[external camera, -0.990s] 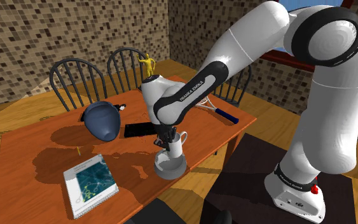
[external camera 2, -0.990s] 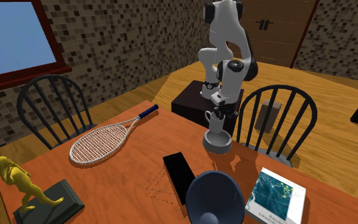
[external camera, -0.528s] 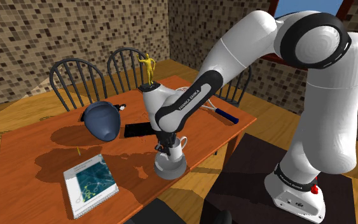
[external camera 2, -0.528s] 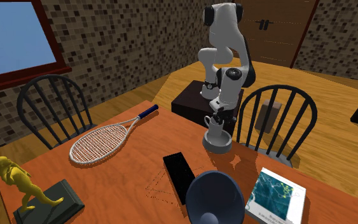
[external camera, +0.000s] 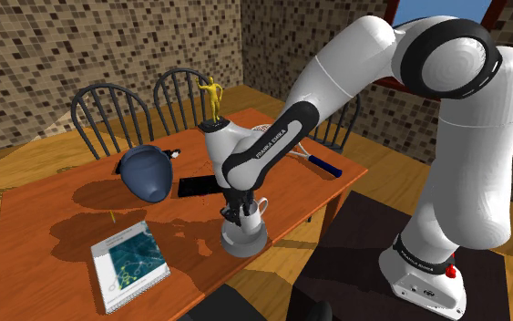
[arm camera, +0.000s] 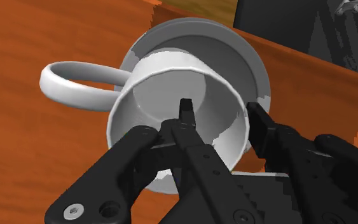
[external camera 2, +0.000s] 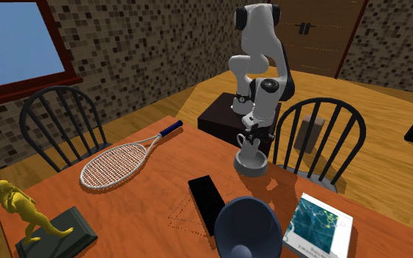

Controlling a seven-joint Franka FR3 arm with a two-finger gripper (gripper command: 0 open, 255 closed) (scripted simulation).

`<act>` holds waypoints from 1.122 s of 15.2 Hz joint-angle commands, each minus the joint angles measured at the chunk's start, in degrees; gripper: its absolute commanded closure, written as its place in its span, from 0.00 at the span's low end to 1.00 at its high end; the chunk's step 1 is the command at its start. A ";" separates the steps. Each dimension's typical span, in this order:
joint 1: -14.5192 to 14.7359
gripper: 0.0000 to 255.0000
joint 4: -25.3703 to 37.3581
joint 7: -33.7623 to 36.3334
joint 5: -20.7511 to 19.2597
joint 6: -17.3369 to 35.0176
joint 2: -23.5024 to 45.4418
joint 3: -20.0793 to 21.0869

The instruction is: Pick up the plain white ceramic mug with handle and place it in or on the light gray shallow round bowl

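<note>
The arm (external camera: 277,137) is blocking much of the white mug (external camera: 257,211) from the shoulder side, but the mug is sitting upright in the gray bowl (external camera: 245,243), its wall passing between the parted fingers of the gripper (arm camera: 220,109), the inner one touching nothing.

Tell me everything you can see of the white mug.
The mug is plain white, smooth and empty, with one loop handle on its side. It stands upright inside the shallow grey bowl, which sits near the edge of the wooden table. The gripper is over it, jaws straddling its wall, one inside and one outside, with a gap showing on the inner side.
</note>
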 commanded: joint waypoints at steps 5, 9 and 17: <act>0.00 0.00 0.00 0.00 0.00 0.00 0.00 0.00; -0.36 0.00 2.99 -0.61 0.88 -6.82 -3.90 0.31; -0.36 0.00 2.99 -0.61 0.88 -6.82 -3.90 0.30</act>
